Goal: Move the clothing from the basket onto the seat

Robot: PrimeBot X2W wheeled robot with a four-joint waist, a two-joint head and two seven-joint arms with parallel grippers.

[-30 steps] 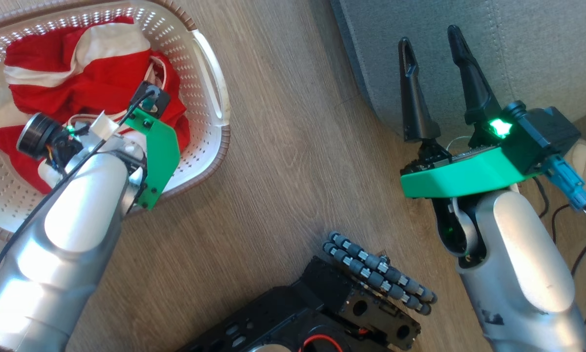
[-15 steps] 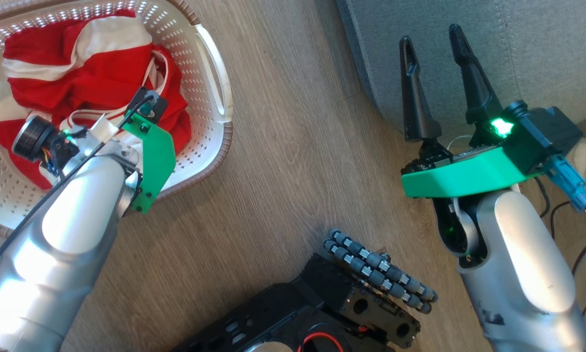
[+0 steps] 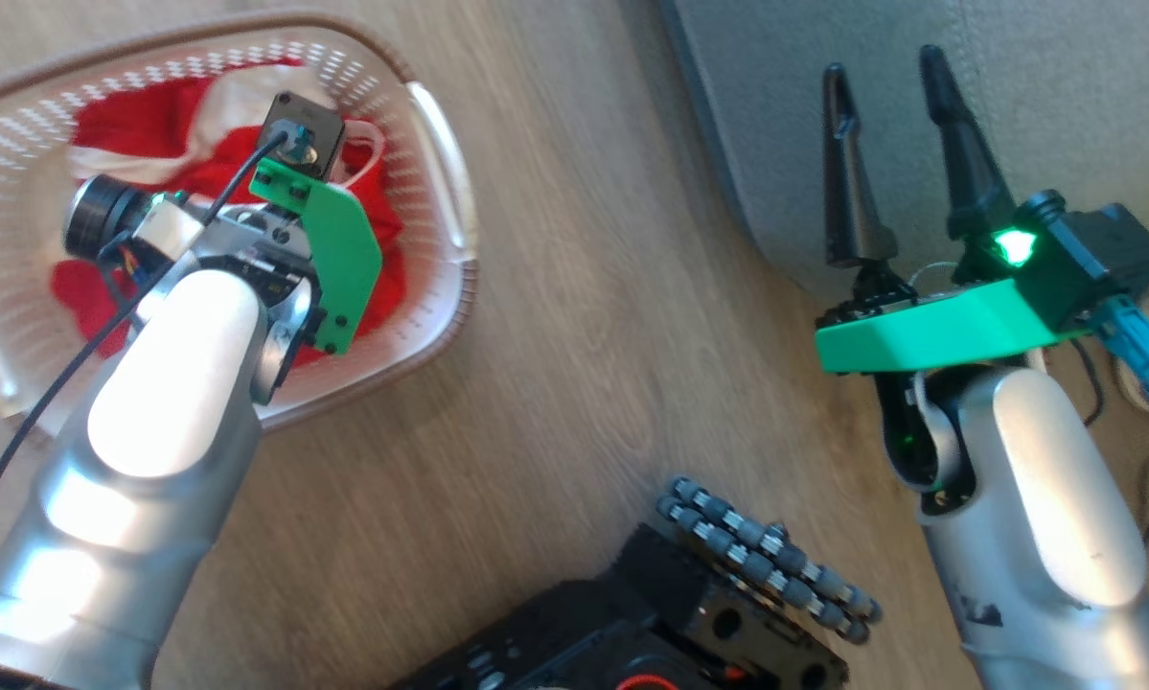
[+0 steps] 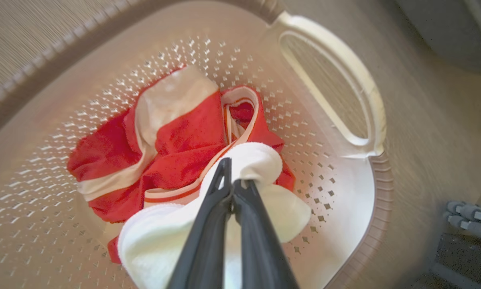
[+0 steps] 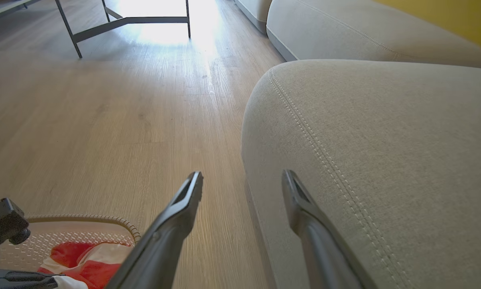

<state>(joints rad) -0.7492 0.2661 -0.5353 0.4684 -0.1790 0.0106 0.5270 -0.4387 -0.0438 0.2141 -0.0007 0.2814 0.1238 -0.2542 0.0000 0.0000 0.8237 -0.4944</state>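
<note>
Head view's smeared, with the basket [image 3: 445, 287] soft-edged and running off the left side. The left arm [image 3: 172, 412] covers most of the clothing [image 3: 387, 254]. In the left wrist view, the left gripper [image 4: 231, 174] has its finger bases cut off at the bottom edge, and bunched clothing hides the basket floor beneath. Right wrist view: the seat [image 5: 384, 160] spills off the right edge, and the basket is clipped at the bottom.

red-and-white clothing [image 4: 184, 136], cream basket [image 4: 344, 192], grey seat [image 5: 384, 140]

Silver forearms [image 3: 167, 383], green wrist brackets [image 3: 938, 335] (black screws), dark fingers [image 3: 852, 211].
</note>
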